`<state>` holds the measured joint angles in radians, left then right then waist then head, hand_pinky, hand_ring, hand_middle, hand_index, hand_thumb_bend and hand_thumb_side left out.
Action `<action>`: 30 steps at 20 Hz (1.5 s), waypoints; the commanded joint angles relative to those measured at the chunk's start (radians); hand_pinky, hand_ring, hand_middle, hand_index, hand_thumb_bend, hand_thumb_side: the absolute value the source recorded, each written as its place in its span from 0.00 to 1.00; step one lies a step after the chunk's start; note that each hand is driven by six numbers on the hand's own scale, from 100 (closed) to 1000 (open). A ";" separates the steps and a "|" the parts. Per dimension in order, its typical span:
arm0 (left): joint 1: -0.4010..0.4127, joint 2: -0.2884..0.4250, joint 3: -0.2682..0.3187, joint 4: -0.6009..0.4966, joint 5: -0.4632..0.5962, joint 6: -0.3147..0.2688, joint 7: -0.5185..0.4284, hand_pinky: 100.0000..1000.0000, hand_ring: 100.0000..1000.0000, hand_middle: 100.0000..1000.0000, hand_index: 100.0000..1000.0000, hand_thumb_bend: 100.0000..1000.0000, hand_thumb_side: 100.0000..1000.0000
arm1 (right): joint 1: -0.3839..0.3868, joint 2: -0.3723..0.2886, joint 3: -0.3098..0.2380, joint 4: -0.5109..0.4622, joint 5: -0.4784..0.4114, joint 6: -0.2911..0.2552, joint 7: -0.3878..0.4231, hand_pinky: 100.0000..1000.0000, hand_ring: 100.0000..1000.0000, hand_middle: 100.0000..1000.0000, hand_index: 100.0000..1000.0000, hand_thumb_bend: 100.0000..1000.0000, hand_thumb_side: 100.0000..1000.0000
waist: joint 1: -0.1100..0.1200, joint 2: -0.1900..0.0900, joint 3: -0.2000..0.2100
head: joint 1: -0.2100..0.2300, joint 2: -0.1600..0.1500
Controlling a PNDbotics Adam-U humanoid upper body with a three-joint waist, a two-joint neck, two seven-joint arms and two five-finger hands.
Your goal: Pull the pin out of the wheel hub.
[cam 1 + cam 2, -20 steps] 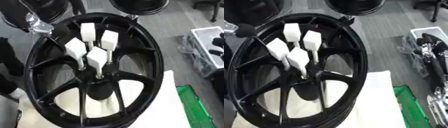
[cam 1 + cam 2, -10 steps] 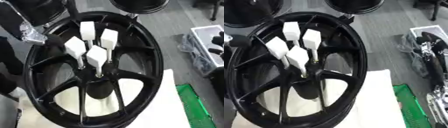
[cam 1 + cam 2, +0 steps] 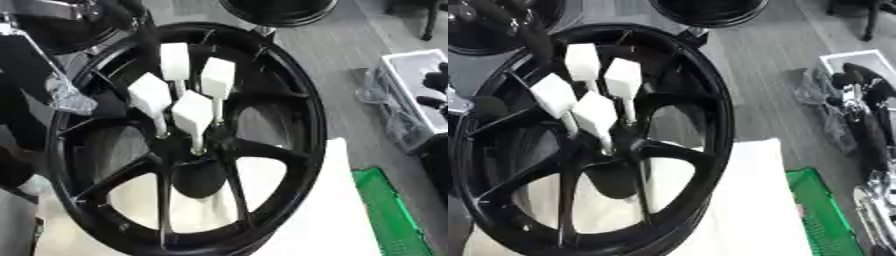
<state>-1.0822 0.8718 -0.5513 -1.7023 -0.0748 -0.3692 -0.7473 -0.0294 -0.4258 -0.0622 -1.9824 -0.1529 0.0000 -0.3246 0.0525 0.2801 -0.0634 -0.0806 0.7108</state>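
Observation:
A black spoked wheel hub (image 3: 308, 115) lies tilted on a white sheet (image 3: 328, 210). Several pins with white block-shaped heads stand in a cluster near its centre: one in front (image 3: 192, 112), one to the left (image 3: 149, 95), two behind (image 3: 175, 60) (image 3: 217, 77). Their thin metal shafts run down into the hub's middle. My left hand (image 3: 140, 22) is a dark shape coming in from the upper left over the rim, just beside the rear pins; I cannot make out its grip. A silver joint of that arm (image 3: 66, 97) hangs over the left rim. My right hand shows at the right edge.
Another black wheel (image 3: 280, 9) lies beyond the top rim, and one more at the upper left (image 3: 483, 30). A green crate (image 3: 389, 215) sits at the lower right. A white box stands on the grey floor to the right.
My left arm has come in from the left edge, its silver joint sliding down over the left rim and the hand reaching toward the rear pins. The pins stand as before.

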 commanded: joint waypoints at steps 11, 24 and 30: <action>0.003 0.020 0.014 0.018 -0.054 -0.172 -0.160 0.72 0.71 0.73 0.82 0.30 0.37 | -0.011 -0.022 0.002 -0.018 0.004 0.000 0.011 0.69 0.80 0.67 0.78 0.00 0.62 | -0.006 -0.011 -0.005 | 0.003 0.002; 0.007 0.007 0.024 0.038 -0.068 -0.159 -0.160 0.72 0.72 0.76 0.85 0.29 0.33 | -0.010 -0.020 0.008 -0.018 0.011 0.003 0.016 0.69 0.80 0.67 0.78 0.00 0.62 | -0.009 -0.008 -0.008 | 0.003 0.005; 0.003 -0.006 0.011 0.056 -0.071 -0.158 -0.160 0.71 0.72 0.76 0.85 0.28 0.35 | -0.012 -0.020 0.008 -0.018 0.010 0.003 0.018 0.69 0.80 0.67 0.78 0.00 0.62 | -0.009 -0.007 -0.011 | 0.004 0.007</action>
<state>-1.0632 0.8518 -0.5481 -1.6461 -0.1419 -0.3690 -0.7475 -0.0352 -0.4259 -0.0489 -1.9824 -0.1464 0.0052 -0.3106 0.0470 0.2855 -0.0736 -0.0802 0.7188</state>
